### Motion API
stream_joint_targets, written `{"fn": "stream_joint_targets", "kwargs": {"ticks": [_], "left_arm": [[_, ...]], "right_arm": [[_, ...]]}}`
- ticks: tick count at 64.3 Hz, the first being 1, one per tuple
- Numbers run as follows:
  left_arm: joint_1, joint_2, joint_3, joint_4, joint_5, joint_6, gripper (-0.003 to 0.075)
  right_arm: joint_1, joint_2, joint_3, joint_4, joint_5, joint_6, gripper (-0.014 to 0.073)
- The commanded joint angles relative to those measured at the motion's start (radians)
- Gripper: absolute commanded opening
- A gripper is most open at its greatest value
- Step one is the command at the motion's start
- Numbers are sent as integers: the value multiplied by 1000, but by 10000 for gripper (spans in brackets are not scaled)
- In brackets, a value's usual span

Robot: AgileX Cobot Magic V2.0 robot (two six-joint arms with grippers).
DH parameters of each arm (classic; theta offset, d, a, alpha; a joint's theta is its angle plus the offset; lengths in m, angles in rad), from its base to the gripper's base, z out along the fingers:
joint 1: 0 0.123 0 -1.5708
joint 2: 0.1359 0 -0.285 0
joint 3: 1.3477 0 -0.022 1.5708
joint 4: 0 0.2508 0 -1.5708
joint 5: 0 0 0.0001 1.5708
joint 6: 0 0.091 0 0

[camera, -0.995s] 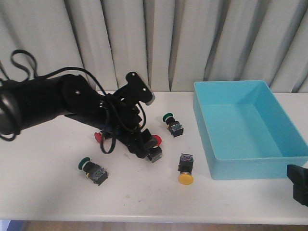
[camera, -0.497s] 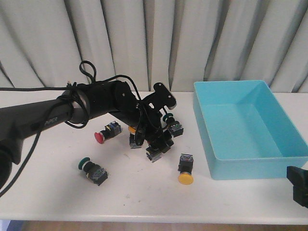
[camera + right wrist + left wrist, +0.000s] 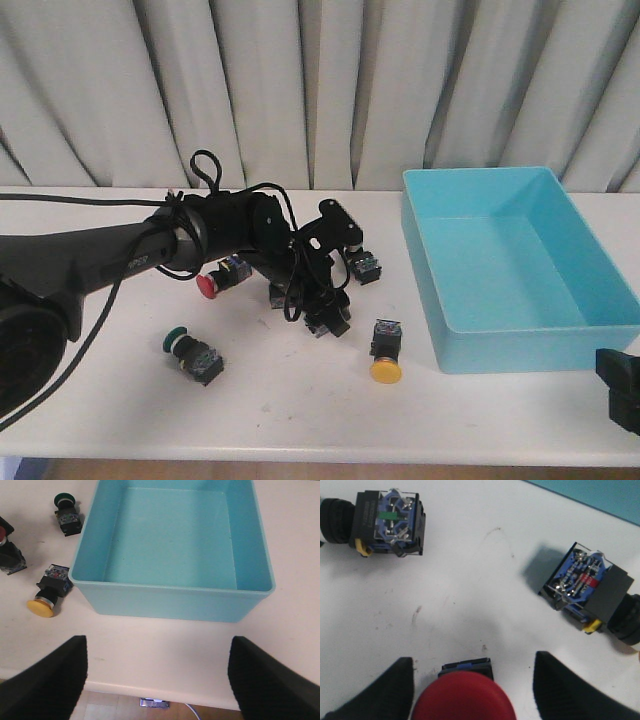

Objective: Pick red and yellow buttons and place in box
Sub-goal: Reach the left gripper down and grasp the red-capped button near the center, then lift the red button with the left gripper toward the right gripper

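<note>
From the front, the left claw (image 3: 325, 312) reaches low among the buttons, the box (image 3: 600, 322) off beside it, empty. Its wrist camera shows fingers apart around a red button (image 3: 463, 700), ready to clamp. The right claw (image 3: 157, 680) waits spread before the box.

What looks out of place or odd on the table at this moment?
Nothing looks spilled or broken. The buttons lie tipped on their sides, such as the yellow button near the box. The box holds nothing yet. The left gripper straddles a red button.
</note>
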Motion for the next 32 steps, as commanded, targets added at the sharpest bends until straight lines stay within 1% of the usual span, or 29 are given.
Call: {"fn": "stream_joint_targets", "kwargs": {"ticks": [1,9,17,25,32], "left_arm": [[-5,-64,-31,-20,-40,-7,384],[-5,-64,-31,-20,-33,-7,284],[-5,-69,-31,-20,2,-8,206],[-5,-106,-31,-20,57,-11,153],[-1,-172,-31,-21,92,-48,134]], "right_arm": [[1,4,-27,-4,-57,-8,572],[1,4,-27,-4,-57,-8,572],[1,4,-27,-4,-57,-8,572],[1,4,-27,-4,-57,-8,572],[1,4,-27,-4,-57,-8,572]]}}
